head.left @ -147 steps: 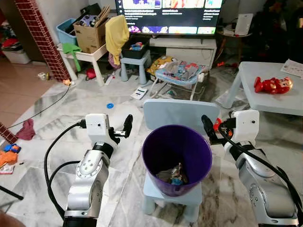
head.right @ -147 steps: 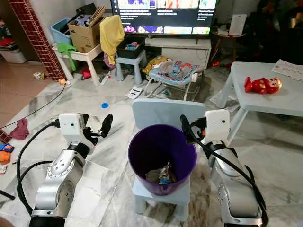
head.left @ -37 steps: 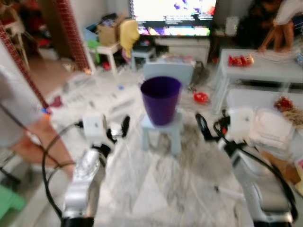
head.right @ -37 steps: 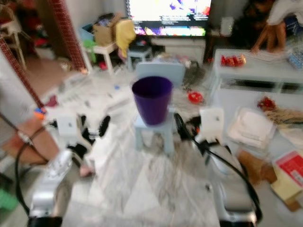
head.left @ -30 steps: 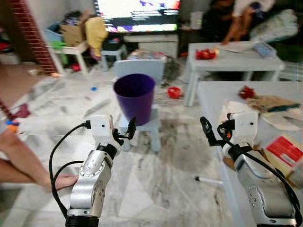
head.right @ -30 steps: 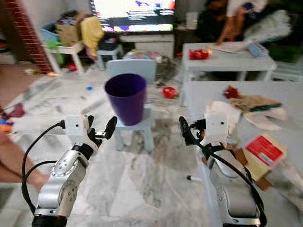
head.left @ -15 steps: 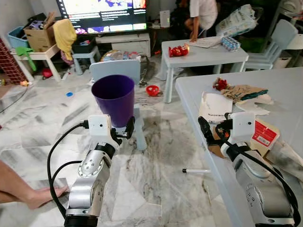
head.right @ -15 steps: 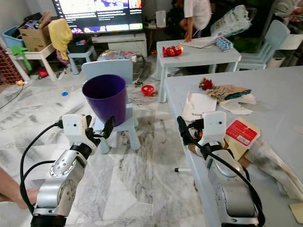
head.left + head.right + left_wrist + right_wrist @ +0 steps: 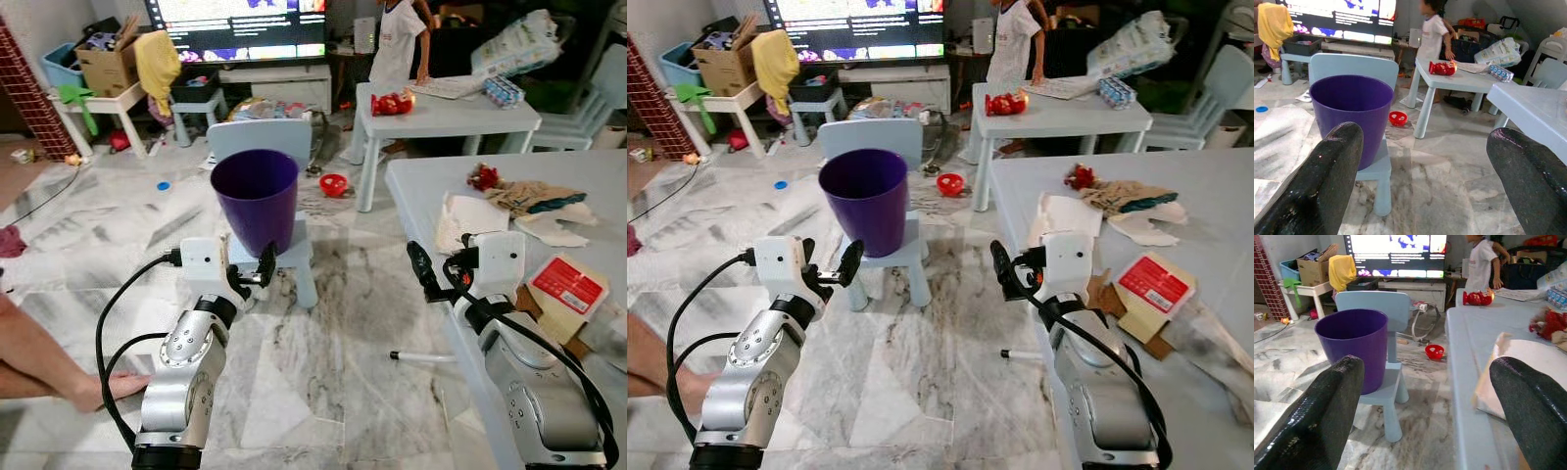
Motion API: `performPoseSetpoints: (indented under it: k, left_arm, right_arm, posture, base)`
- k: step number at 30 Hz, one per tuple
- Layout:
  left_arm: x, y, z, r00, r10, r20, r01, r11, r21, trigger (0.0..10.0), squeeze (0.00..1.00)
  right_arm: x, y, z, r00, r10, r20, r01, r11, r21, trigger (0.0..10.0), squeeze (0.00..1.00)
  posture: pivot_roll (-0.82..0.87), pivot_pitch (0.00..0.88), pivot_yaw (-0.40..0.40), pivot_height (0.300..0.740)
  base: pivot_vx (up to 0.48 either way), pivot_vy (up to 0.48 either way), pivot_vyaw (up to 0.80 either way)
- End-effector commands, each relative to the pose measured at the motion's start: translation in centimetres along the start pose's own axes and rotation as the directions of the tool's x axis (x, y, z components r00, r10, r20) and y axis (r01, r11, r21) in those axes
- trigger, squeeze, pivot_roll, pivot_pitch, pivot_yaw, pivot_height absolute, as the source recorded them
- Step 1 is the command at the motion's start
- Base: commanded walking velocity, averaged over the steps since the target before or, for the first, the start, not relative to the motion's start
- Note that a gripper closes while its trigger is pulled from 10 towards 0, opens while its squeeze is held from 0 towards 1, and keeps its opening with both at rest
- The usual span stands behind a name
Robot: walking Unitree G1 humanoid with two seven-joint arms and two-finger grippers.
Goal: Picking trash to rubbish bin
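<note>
bin: purple bin [image 9: 255, 199] on small chair [image 9: 294, 257]
trash: near table's [image 9: 588, 176] left edge
left gripper [image 9: 265, 264]: fingers spread, empty
right gripper [image 9: 419, 271]: fingers spread, empty

Between the left gripper's [image 9: 1422, 161] wide-apart fingers [image 9: 1322, 181], a purple bin [image 9: 1351, 115] stands on a small blue chair [image 9: 1374, 169]. Farther right, a person [image 9: 1432, 32] stands by a table [image 9: 1459, 81].

Items showing — one purple bin [image 9: 255, 196], standing ahead of the left gripper [image 9: 263, 266] on one small blue chair [image 9: 290, 257]. One table leg shows on the floor below the right gripper [image 9: 419, 269]. Two light tables — one near table [image 9: 460, 181] beside the right gripper, one far table [image 9: 460, 116] beyond it.
</note>
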State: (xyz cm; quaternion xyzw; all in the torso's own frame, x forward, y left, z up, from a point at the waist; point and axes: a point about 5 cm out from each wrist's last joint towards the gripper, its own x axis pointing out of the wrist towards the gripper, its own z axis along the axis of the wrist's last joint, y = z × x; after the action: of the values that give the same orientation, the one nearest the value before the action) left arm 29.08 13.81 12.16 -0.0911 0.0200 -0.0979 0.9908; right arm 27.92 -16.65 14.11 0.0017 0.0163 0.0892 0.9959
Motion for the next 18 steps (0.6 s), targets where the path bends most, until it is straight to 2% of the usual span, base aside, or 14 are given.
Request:
performPoseSetpoints:
  k: [1,18]
  left_arm:
    - [0.06,0.13,0.35,1.0,0.002,0.008,-0.002,1.0,0.005,10.0,0.0]
    - [0.07,0.12,0.29,1.0,0.0,0.005,0.0,1.0,0.009,10.0,0.0]
  right_arm:
    - [0.07,0.04,0.47,1.0,0.007,0.02,-0.006,1.0,-0.006,10.0,0.0]
    - [0.1,0.06,0.48,1.0,0.006,0.022,-0.006,1.0,-0.006,10.0,0.0]
  posture:
    - [-0.04,0.0,0.041,0.74]
    - [-0.04,0.0,0.043,0.74]
  base:
    - [0.0,0.244,0.0]
    - [0.0,0.258,0.0]
